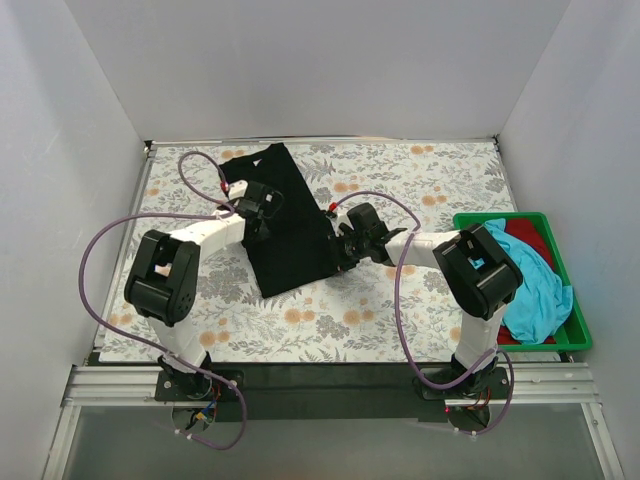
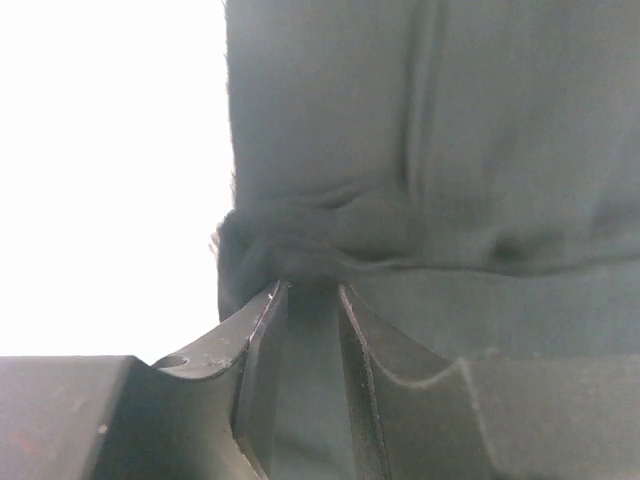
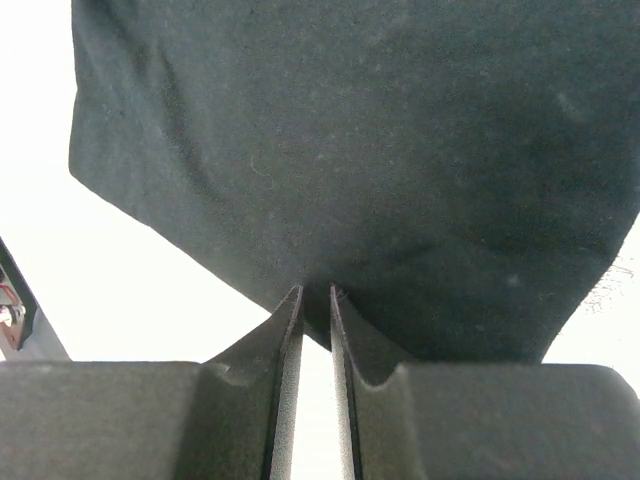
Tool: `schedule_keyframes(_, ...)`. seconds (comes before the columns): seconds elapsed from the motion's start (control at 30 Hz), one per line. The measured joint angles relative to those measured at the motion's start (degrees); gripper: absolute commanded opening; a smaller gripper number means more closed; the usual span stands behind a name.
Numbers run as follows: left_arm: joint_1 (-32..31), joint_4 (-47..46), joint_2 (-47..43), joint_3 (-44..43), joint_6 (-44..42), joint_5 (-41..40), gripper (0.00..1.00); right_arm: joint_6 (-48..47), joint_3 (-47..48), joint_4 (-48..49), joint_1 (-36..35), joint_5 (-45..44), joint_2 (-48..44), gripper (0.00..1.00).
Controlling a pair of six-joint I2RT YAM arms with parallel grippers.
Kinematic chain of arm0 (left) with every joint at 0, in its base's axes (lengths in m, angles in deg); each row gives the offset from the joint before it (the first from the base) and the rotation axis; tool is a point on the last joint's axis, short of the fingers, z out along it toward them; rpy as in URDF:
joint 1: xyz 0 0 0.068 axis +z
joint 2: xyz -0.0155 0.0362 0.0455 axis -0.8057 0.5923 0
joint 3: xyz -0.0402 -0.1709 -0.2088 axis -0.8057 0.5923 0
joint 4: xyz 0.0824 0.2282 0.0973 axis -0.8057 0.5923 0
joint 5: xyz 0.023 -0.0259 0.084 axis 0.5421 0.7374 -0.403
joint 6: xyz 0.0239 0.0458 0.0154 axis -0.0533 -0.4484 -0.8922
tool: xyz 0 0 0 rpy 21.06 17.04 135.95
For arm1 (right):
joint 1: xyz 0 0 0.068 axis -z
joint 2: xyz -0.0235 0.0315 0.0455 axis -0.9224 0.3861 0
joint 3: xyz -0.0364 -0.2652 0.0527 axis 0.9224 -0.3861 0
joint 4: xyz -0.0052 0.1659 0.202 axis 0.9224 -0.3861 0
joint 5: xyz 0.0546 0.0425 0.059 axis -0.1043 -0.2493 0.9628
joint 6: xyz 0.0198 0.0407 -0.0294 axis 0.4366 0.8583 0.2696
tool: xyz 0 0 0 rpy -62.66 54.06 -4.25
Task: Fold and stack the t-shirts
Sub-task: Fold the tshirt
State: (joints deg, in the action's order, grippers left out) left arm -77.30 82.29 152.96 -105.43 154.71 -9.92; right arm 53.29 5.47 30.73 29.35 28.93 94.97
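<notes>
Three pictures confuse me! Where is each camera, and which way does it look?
Top external: above and behind, looking down at the table and black t-shirt; both whole arms show.
Left wrist: on the left arm, looking along the left gripper at pinched black cloth.
Right wrist: likewise, right gripper pinching the shirt's edge.
Shared: every view shows that t-shirt.

The soft black cloth t-shirt (image 1: pixel 290 235) lay flat, well to the left of the green plastic tray (image 1: pixel 497 215). It was folded into a long narrow band that ran slantwise, its near end closer to the tray than its far end. The cloth was bunched at the edge farther from the tray. Inside the tray, the crumpled turquoise cloth t-shirt (image 1: pixel 535 285) was heaped over the red cloth t-shirt (image 1: pixel 528 240), which showed mainly at the tray's far side.
</notes>
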Motion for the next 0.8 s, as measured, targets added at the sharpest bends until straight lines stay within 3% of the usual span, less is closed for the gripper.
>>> schedule_keyframes(0.2, 5.4, -0.5, 7.3, -9.7, -3.4, -1.2, 0.29, 0.0, -0.1, 0.4, 0.0, 0.4, 0.0, 0.21)
schedule_keyframes(0.4, 6.3, 1.4, 5.5, -13.5, -3.7, -1.2, 0.47, -0.2, 1.5, -1.7, 0.0, 1.0, -0.4, 0.26)
schedule_keyframes(0.47, 6.2, 2.3, 0.9, -11.1, -2.9, -0.2, 0.54, -0.2, 1.7, -2.6, 0.1, 1.1, -1.8, 0.28)
schedule_keyframes(0.63, 4.0, 2.6, -15.9, 0.9, 0.7, 6.1, 0.55, -1.1, 2.3, -3.0, 1.5, 2.6, -5.3, 0.27)
schedule_keyframes(0.77, 0.1, 1.5, -23.1, 10.9, 4.6, 14.5, 0.43, -1.7, 2.8, -2.7, 3.9, 4.8, -5.1, 0.26)
schedule_keyframes(0.8, -0.9, 0.5, -23.4, 13.2, 5.3, 16.5, 0.36, -1.8, 2.8, -2.5, 4.4, 5.3, -4.8, 0.26)
